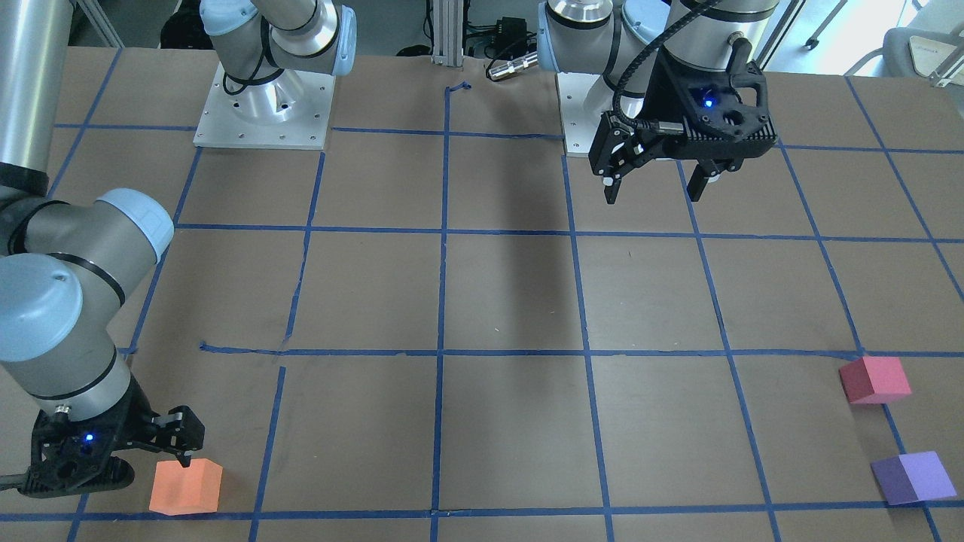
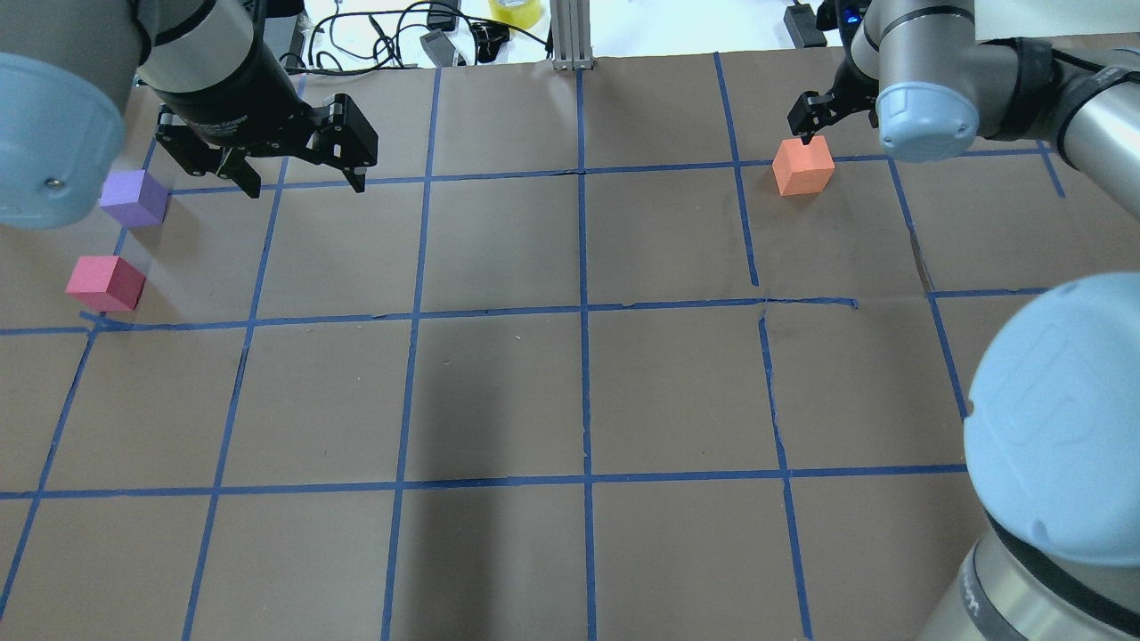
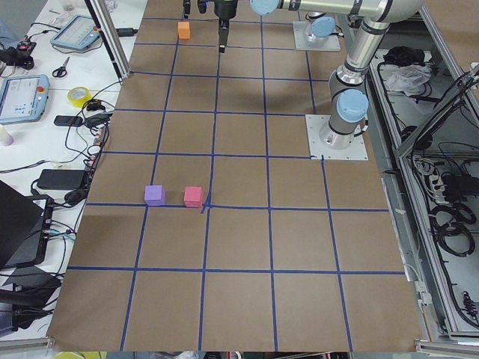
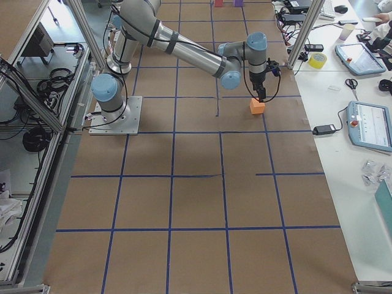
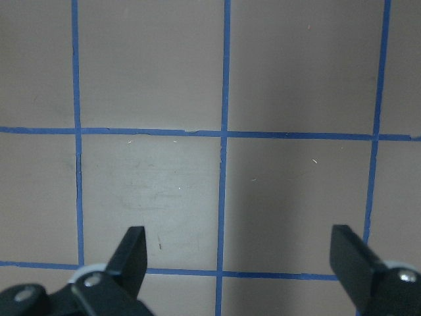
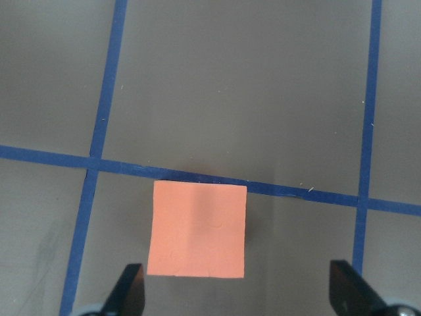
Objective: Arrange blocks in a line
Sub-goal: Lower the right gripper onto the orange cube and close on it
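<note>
The orange block (image 2: 803, 166) sits on the brown table at the far right; it also shows in the right wrist view (image 6: 197, 228). My right gripper (image 6: 240, 296) is open and hovers just above and beside it, with the block left of centre between the fingers. The pinkish-red block (image 2: 105, 283) and the purple block (image 2: 134, 198) sit side by side at the far left. My left gripper (image 2: 307, 189) is open and empty, raised over the table to the right of the purple block. Its wrist view shows only bare table between its fingers (image 5: 135, 253).
Blue tape lines (image 2: 583, 312) divide the table into a grid. The two arm bases (image 1: 263, 105) stand at the robot's edge. An aluminium post (image 2: 570, 36) and cables lie beyond the far edge. Side benches hold tablets and tools (image 4: 367, 125).
</note>
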